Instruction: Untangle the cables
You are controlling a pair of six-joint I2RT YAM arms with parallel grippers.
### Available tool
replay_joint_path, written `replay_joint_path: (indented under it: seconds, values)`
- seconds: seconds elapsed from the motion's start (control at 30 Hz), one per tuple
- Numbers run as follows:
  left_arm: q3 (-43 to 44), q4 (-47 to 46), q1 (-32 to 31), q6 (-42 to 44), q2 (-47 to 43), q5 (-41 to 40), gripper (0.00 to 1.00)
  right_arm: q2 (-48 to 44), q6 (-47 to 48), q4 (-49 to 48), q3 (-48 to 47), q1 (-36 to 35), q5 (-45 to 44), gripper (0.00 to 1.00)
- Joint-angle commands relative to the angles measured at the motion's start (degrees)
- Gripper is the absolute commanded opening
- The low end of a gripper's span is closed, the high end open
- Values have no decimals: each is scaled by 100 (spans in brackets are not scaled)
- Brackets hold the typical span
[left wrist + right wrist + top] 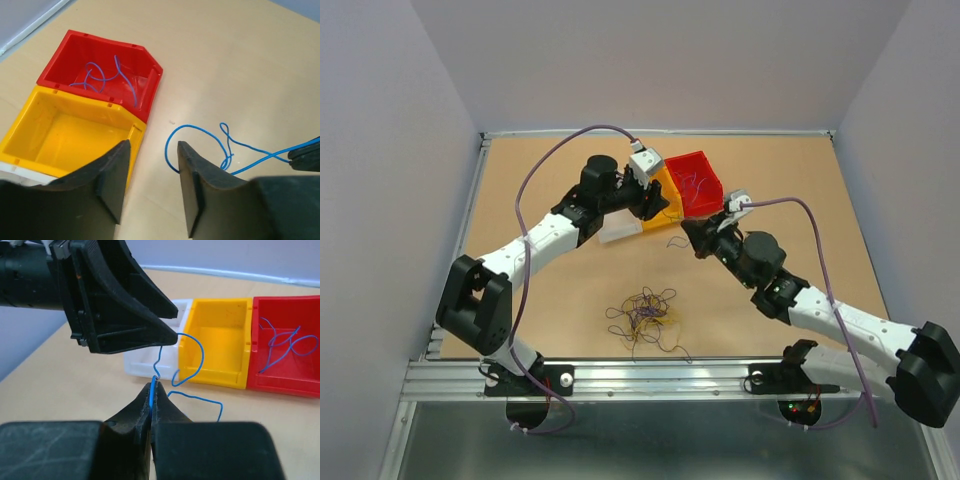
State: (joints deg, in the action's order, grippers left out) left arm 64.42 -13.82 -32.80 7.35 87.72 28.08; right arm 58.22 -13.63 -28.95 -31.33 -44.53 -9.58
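The cables (643, 312) lie as a tangled bunch of purple, yellow and dark wires on the table near the front middle. My right gripper (692, 238) (152, 385) is shut on one thin wire (192, 347), which looks blue in the wrist views, pulled away from the bunch. The wire (200, 131) loops over the table in front of the bins. My left gripper (658, 205) (154, 150) is open and empty. It hovers by the yellow bin's corner, just above the held wire's free end.
A red bin (695, 183) (145, 55) (306, 382) holds a few similar wires (100, 75). Next to it stand an empty yellow bin (75, 130) (220, 345) and a white bin (620, 230) (150, 362). A metal rail borders the table.
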Motion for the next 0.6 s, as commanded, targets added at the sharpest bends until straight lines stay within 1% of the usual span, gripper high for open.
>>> replay_joint_path:
  seconds: [0.0,0.07,0.17,0.2,0.23,0.27,0.33,0.47,0.57]
  values:
    - [185,-59,63,284,17,-65,59,469,-61,616,-1047,181,-370,1]
    - [150,-103,89,284,-27,-109,61,734,-122,872,-1287,400,-98,1]
    - [9,-304,238,153,-220,-232,63,1095,-254,1040,-1586,603,79,1]
    - [-87,-427,300,30,-273,-267,66,1243,-324,1093,-1717,752,158,1]
    - [-123,-472,352,-23,-325,-259,66,1245,-360,1128,-1718,831,193,1]
    - [-166,-524,483,-67,-439,-224,70,1367,-377,1154,-1875,971,289,1]
    - [-289,-683,581,-146,-536,-162,73,1473,-386,1242,-2051,1069,352,1]
    - [-325,-736,599,-155,-660,-285,73,1868,-299,1444,-2570,1210,501,1]
    - [-334,-744,599,-138,-634,-373,73,2193,-184,1559,-2983,1263,344,0]
